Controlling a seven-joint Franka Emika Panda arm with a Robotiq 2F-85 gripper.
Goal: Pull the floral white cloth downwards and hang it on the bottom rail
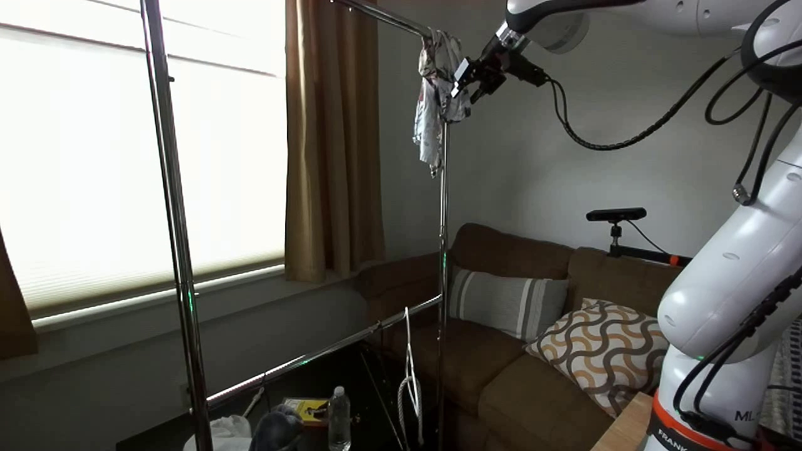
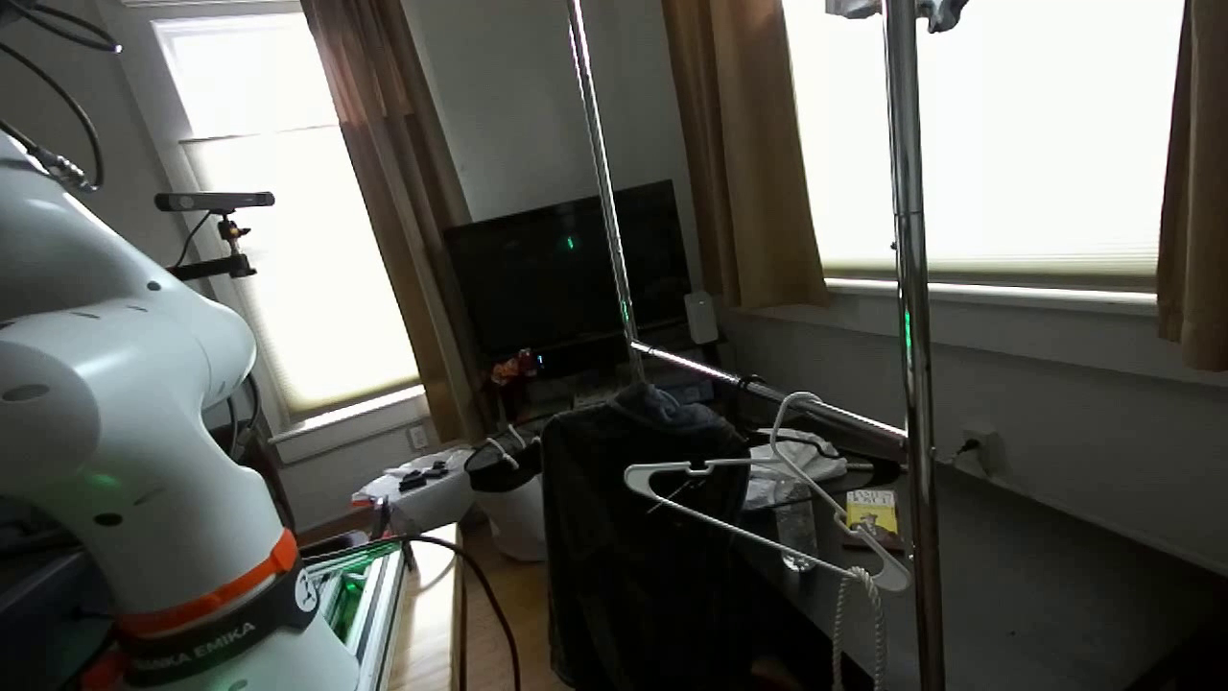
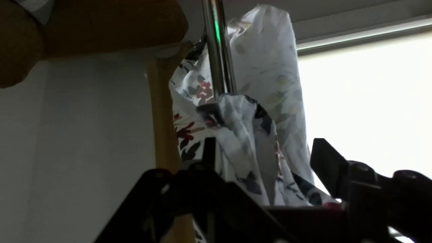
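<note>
The floral white cloth [image 1: 431, 109] hangs at the top corner of the clothes rack [image 1: 175, 207], where the upper crossbar [image 1: 385, 15] meets an upright pole [image 1: 444, 213]. Its long axis runs nearly vertical, close alongside the pole; the bunched part sits at the corner, and the narrowing loose end points down, well above the bottom rail [image 1: 338, 344]. In the wrist view, where the brown sofa [image 1: 501, 250] lies along the top edge, that end points toward the top instead; there the cloth spreads to both sides of the pole, and a fold covers part of the metal. The gripper [image 1: 465, 95] is right at the cloth, its fingers [image 3: 209, 152] spread apart; in the wrist view fabric shows between them, though I cannot tell whether they touch it. In both exterior views a white hanger [image 2: 743, 531] hooks over the bottom rail near that upright, with a rope loop [image 2: 876, 614] hanging from it. Beyond the rack, a brown curtain [image 1: 332, 144] falls beside a bright window [image 1: 219, 156], and two cushions, one striped [image 1: 501, 300], one wavy-patterned [image 1: 601, 344], lean on the sofa.
</note>
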